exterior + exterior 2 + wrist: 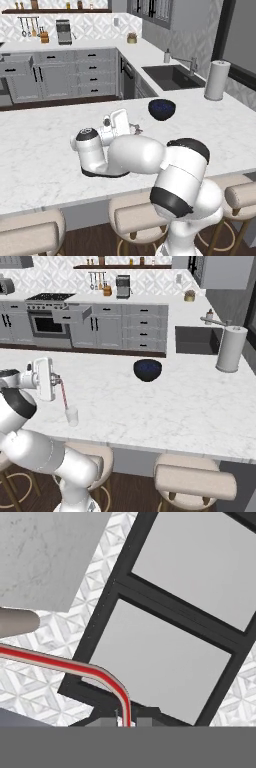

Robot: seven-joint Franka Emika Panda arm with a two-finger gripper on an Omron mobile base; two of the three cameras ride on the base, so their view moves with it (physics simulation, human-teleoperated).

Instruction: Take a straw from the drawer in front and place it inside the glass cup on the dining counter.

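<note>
— Over the near left edge of the dining counter, what was the gripper doing?
— It was clenched on the straw, whose lower end sat at the rim of the glass cup, perhaps just inside.
— So the placing step?
— I judged so; next it needed lowering the straw, then letting go. Further right stood a blue bowl, and the drawer hung open behind.

A long white marble-veined stone counter slab is being shown smooth and faintly glossy. A small clear glass tumbler is being rendered transparent. A thin red straw is appearing as smooth plastic. A dark blue round bowl is being displayed glossy, like glazed ceramic.
</note>
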